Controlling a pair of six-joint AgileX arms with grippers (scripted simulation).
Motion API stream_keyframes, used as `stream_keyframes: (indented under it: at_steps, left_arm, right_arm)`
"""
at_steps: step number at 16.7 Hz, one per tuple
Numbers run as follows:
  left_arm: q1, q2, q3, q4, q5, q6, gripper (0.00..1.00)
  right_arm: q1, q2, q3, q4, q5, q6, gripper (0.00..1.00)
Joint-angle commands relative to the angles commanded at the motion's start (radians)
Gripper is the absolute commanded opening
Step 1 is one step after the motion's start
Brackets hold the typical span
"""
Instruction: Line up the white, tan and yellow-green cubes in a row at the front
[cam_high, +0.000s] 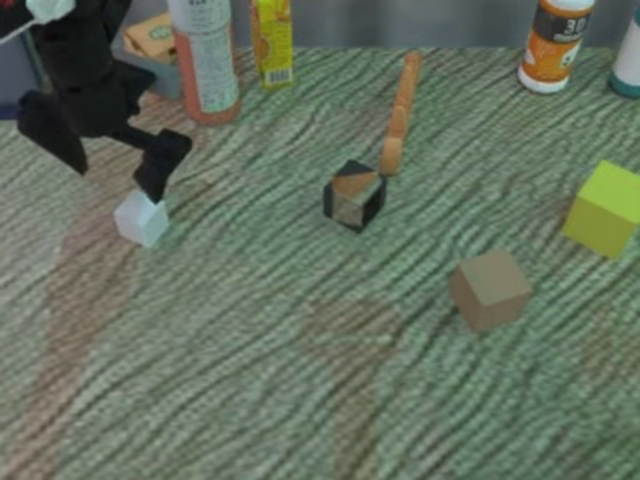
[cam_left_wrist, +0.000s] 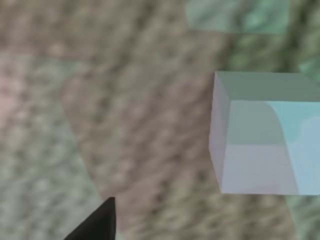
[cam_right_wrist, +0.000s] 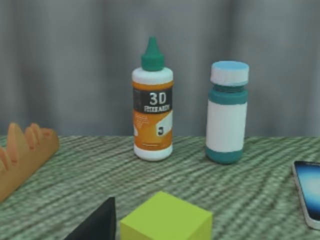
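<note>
Top view: the bench (cam_high: 250, 380) carries a woven green-grey cloth with wavy grain and several brownish patches; a grey curtain-like backdrop closes the far side.

The white cube (cam_high: 141, 219) sits at the left of the bench, turned so one corner faces the near edge. The left end effector (cam_high: 158, 170) hangs behind it and to the left, its dark tip meeting the cube's far top edge; whether its fingers are apart or together cannot be told. In the left wrist view the white cube (cam_left_wrist: 265, 132) fills one side, with only one dark fingertip (cam_left_wrist: 97, 222) in sight.

The tan cube (cam_high: 489, 290) rests right of centre, rotated slightly off the bench edges. The yellow-green cube (cam_high: 603, 208) lies near the right edge, also skewed, well apart from the tan one. All three are equal-sided, so none has a long axis.

A black, orange and grey cube (cam_high: 354, 195) stands at centre, just beside the tip of an orange loaf-like object (cam_high: 400, 112). Bottles and a box line the far edge. The near half of the bench is open cloth.

The right end effector is out of the top view; the right wrist view shows one dark fingertip (cam_right_wrist: 97, 222) beside the yellow-green cube (cam_right_wrist: 167, 220), and its state cannot be told.
</note>
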Motion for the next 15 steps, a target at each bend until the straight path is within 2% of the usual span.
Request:
stream_keyframes:
  at_steps: [7, 12, 15]
  left_arm:
    - [-0.002, 0.081, -0.168, 0.257, 0.001, 0.001, 1.00]
    - [-0.002, 0.090, -0.182, 0.275, 0.001, 0.001, 1.00]
    - [-0.002, 0.090, -0.182, 0.275, 0.001, 0.001, 0.77]
  right_arm:
    - [0.000, 0.000, 0.000, 0.000, 0.000, 0.000, 1.00]
    - [0.000, 0.000, 0.000, 0.000, 0.000, 0.000, 1.00]
    - [0.000, 0.000, 0.000, 0.000, 0.000, 0.000, 1.00]
